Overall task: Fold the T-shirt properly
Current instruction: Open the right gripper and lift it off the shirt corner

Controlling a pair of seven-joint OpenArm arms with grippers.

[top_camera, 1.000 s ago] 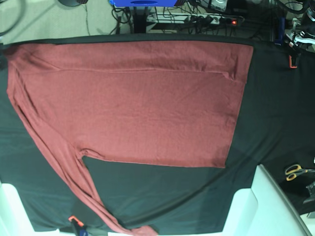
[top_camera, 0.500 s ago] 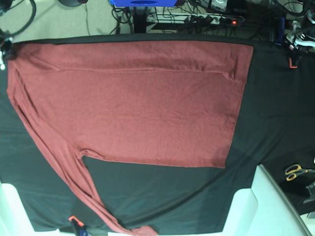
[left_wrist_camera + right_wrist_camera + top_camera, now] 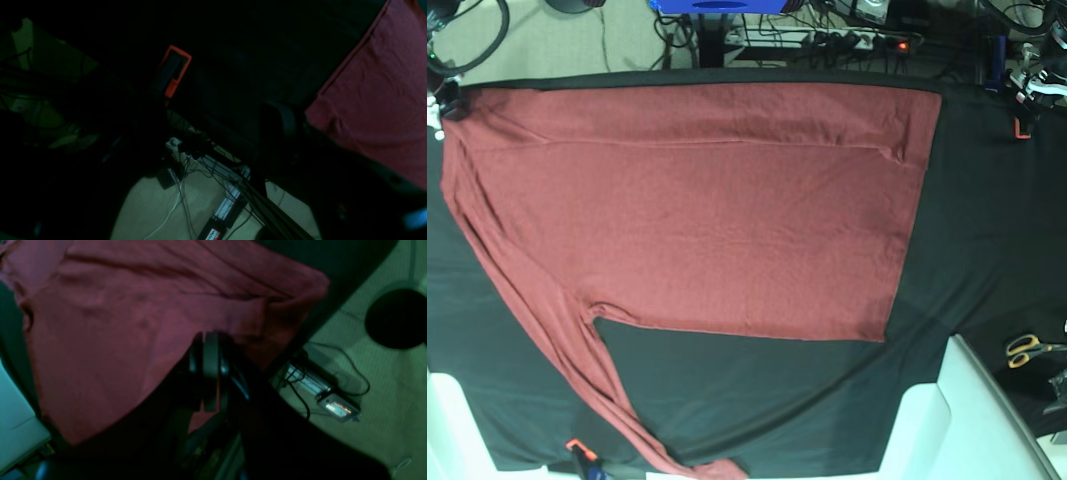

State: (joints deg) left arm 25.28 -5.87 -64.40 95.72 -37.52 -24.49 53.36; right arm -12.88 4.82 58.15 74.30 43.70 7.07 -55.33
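1. Since a second ago, the right gripper (image 3: 441,100) has come into the base view at the far left corner of the table and now sits at the corner of the T-shirt (image 3: 697,210); that corner looks slightly creased, much as it was before.
2. The T-shirt lies as it did: spread flat on the black cloth (image 3: 987,240), one sleeve folded along the far edge, the other trailing down toward the near edge.
3. Only the right wrist view shows the right gripper (image 3: 208,340) close up: its jaws are pressed together over the red fabric (image 3: 100,340) near the table edge, but whether cloth is pinched between them is too dark to tell.
4. The left gripper (image 3: 1039,82) shows at the far right corner in the base view, off the shirt, beside an orange clamp (image 3: 1023,126).
5. In the left wrist view the picture is too dark to see the jaws, so their width cannot be told; the clamp (image 3: 173,71) and the shirt's edge (image 3: 377,110) show there.
6. Scissors (image 3: 1030,349) lie at the right, visible only from the base.
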